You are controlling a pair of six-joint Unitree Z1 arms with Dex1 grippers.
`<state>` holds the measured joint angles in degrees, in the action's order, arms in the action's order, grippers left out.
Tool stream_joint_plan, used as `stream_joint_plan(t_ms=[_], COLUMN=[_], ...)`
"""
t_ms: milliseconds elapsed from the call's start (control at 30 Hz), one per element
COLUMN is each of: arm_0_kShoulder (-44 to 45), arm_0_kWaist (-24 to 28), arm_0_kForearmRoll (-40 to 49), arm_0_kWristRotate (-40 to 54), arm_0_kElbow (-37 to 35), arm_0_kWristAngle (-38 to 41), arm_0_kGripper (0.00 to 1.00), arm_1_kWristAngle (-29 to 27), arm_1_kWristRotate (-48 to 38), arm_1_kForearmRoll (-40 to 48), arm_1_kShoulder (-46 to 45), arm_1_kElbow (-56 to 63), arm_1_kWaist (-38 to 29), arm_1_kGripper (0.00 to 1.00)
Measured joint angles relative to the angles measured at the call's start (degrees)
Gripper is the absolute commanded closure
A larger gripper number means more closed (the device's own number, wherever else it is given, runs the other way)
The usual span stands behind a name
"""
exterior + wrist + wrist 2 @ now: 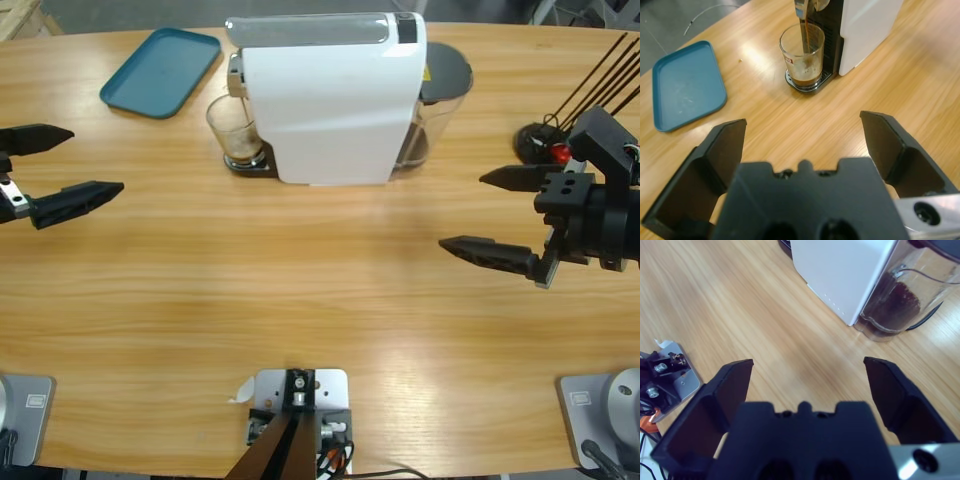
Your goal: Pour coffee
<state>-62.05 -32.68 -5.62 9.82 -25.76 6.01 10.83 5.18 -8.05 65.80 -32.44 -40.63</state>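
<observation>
Left pincer [802,131] gapes wide, holding nothing; ahead of it, coffee [806,79] fills a glass tumbler [801,55] under the white machine [330,100]. Right pincer [807,377] is equally wide and bare.

Long wooden table [300,260], grey floor [670,25] beyond its edge
</observation>
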Motion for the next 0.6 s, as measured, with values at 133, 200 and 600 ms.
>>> stream_joint_plan(t_ms=[133, 200, 600], arm_0_kShoulder=[-0.6, -0.6, -2.1], arm_0_kWaist=[0.0, 0.0, 0.0], arm_0_kForearmRoll=[0.0, 0.0, 0.0], arm_0_kWristRotate=[0.0, 0.0, 0.0], arm_0_kElbow=[0.0, 0.0, 0.0], arm_0_kWristAngle=[0.0, 0.0, 0.0], arm_0_kGripper=[0.004, 0.004, 0.018], arm_1_kWristAngle=[0.0, 0.0, 0.0], arm_1_kWristRotate=[0.0, 0.0, -0.3], arm_1_kForearmRoll=[0.0, 0.0, 0.0], arm_1_kShoulder=[0.0, 0.0, 0.0], arm_1_kElbow=[0.0, 0.0, 0.0], arm_1_kWaist=[0.0, 0.0, 0.0], arm_1_kGripper=[0.000, 0.000, 0.000])
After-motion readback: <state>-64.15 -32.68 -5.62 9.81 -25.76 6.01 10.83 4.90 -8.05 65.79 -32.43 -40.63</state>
